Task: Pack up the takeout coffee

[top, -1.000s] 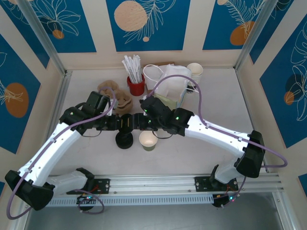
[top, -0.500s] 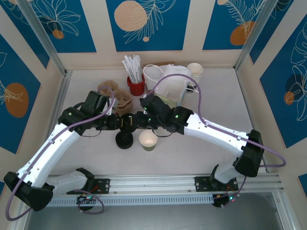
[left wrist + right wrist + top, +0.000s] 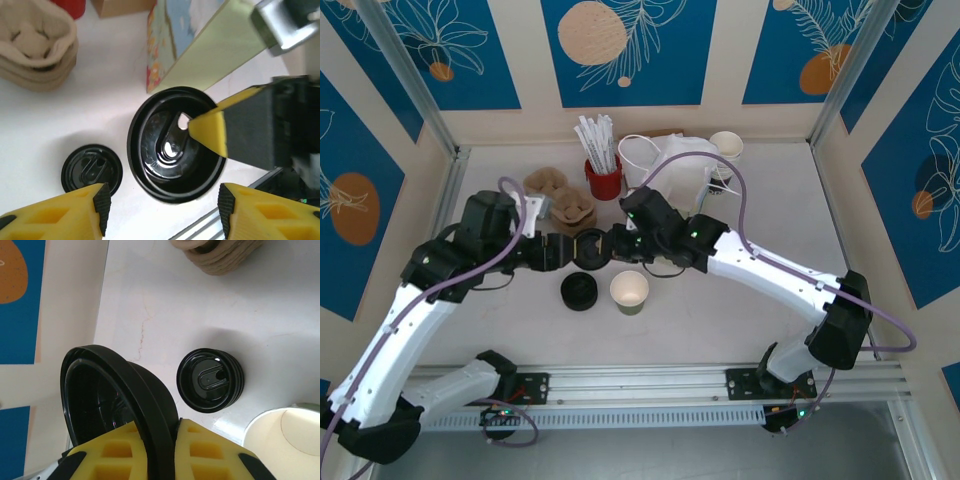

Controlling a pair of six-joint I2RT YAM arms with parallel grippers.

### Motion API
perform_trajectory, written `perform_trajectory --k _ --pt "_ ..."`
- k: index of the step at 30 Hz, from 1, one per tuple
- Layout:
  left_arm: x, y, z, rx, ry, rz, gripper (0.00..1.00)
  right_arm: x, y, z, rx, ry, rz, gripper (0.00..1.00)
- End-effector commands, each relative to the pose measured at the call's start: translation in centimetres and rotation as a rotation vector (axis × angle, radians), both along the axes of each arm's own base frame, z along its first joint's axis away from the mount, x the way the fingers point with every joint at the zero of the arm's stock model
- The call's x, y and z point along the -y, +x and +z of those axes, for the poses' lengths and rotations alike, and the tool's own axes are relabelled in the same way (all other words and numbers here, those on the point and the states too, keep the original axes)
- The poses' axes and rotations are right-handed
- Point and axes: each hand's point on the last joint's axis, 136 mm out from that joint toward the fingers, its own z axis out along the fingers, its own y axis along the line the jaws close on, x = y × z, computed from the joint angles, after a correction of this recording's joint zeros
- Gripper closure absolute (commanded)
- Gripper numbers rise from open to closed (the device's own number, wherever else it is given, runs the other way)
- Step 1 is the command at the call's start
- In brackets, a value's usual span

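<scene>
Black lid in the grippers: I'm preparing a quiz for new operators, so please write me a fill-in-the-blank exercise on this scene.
The right gripper holds the black lid by its rim, while the left gripper stands ___.
The paper cup on the table has no ___ on it.
In the top view, the stack of loose lids sits just to the ___ of that cup.
The white sticks stand in a ___ holder.
Missing: open; lid; left; red.

table (image 3: 790,190): white | on it: lid stack (image 3: 579,291), open cup (image 3: 629,291), carriers (image 3: 570,208)
</scene>
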Motion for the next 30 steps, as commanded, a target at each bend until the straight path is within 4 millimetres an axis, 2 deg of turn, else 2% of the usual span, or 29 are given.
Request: perform_trajectory --k 1,7,11,15,18,23,30 --pt "0.0 -0.5 2.5 0.142 0.019 -0.084 0.39 1.0 -1.6 1.2 -0.054 0.026 0.024 1.00" --pt "1.0 -2.3 4.9 0.367 0.044 -0.287 0.41 2.9 -3.0 2.1 -0.157 0.039 0.045 1.00" --pt "1.9 -3.8 6.9 0.554 0.025 -0.421 0.46 4.8 -4.2 2.1 -0.264 0.023 0.054 1.00" --pt "3.0 -5.3 8.0 0.735 0.017 -0.560 0.49 6.5 -5.3 2.9 -0.346 0.052 0.050 1.00" --pt "2.9 -5.1 7.6 0.881 0.095 -0.592 0.47 7.8 -5.9 3.4 -0.401 0.065 0.044 1.00" --pt "4.0 -6.1 6.6 1.094 0.178 -0.743 0.47 9.1 -6.8 4.2 -0.469 0.099 0.061 1.00" --pt "6.6 -6.3 4.4 1.126 0.262 -0.902 0.46 9.4 -7.1 4.3 -0.534 0.157 0.086 1.00"
